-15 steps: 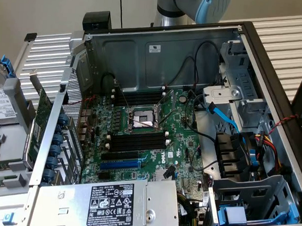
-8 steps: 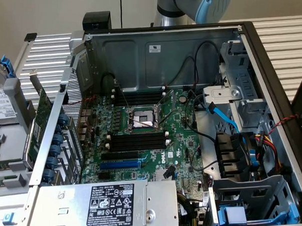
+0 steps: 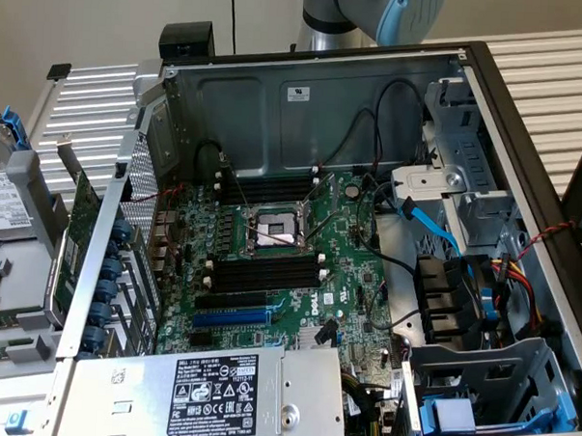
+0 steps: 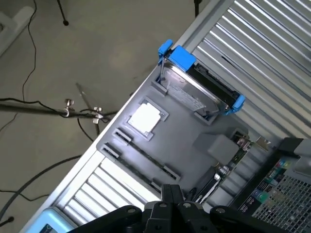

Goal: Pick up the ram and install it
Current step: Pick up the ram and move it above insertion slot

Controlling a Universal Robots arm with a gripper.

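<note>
Ribbed metal bench [image 3: 94,94] carries all. Ext. view, its L to R: grey parts tray [image 3: 24,255] w/ hard drive [image 3: 2,201]; green expansion card [image 3: 78,233] on edge; open PC case [image 3: 306,103], mobo [image 3: 346,278] w/ black memory slots [image 3: 264,272] unfilled. Wrist view: gripper [image 4: 171,191] clenched, nothing seen in it, above the parts tray. Location of ram: cannot tell.

Pale wall [image 3: 107,17], ribbed metal counter [image 3: 558,85], grey floor [image 4: 107,48] crossed by cables [image 4: 29,104].
The wall is plain cream with one vertical seam, evenly lit and free of hard shadows. The counter is made of silvery parallel slats. Off its edge, the wrist view shows smooth, dull grey floor, with thin black cables trailing over it and a dark stand leg [image 4: 62,12] planted there.
</note>
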